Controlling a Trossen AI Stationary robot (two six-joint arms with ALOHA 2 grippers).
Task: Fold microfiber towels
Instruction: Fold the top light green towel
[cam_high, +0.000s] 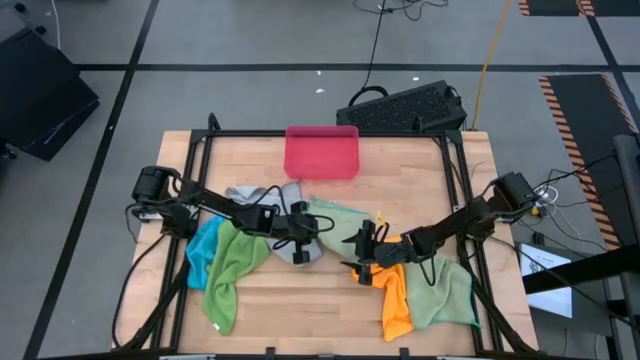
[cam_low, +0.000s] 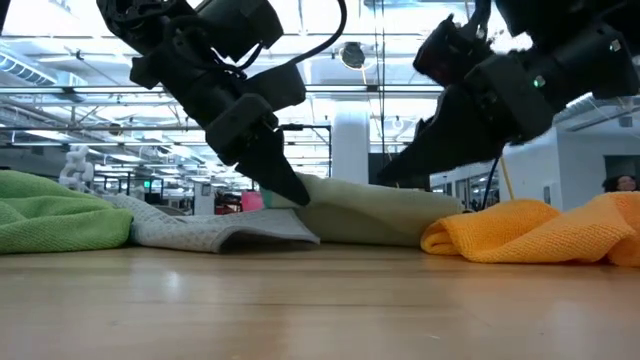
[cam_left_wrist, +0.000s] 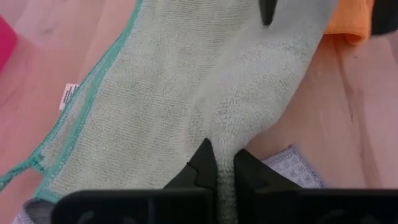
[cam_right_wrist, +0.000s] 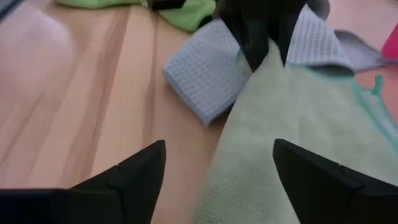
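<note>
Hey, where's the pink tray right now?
In the high view the pink tray sits at the far middle of the table, beyond the pile of towels, nearest the grey towel; neither gripper is near it.

Pale green towel (cam_high: 335, 218) lies spread at the middle, over a grey one (cam_high: 290, 245). Orange towel (cam_high: 392, 292) is crumpled beside it.

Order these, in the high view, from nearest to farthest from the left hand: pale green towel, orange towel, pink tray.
1. Pale green towel: pinched in the left hand at mid-table.
2. Orange towel: to its right, toward the front edge.
3. Pink tray: at the back edge.
</note>
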